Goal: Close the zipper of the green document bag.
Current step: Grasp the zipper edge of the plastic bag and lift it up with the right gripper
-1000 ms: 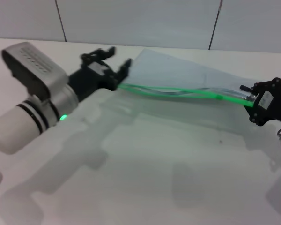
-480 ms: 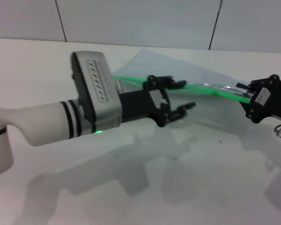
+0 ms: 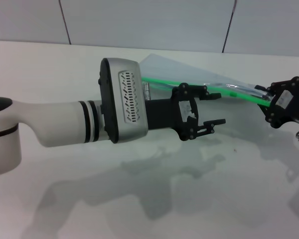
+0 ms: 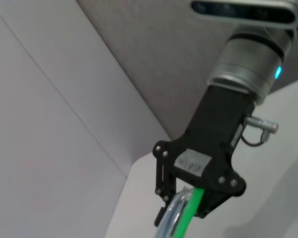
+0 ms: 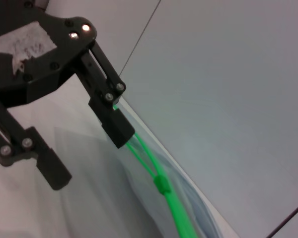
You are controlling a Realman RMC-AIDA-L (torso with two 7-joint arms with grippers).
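Since half a second ago the left gripper [image 3: 205,107], jaws spread, has slid further right along the zipper [image 3: 224,91] to frame centre, while at the right edge the right gripper [image 3: 272,102] stays pinching the green document bag [image 3: 189,74] above the worktop [image 3: 50,64].

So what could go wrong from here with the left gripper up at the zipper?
1. The left gripper is open, and in the right wrist view it sits short of the slider. Closing here would likely pinch air instead.
2. Only the right gripper holds the green document bag, at the zipper's end. A hard pull could slip it out.
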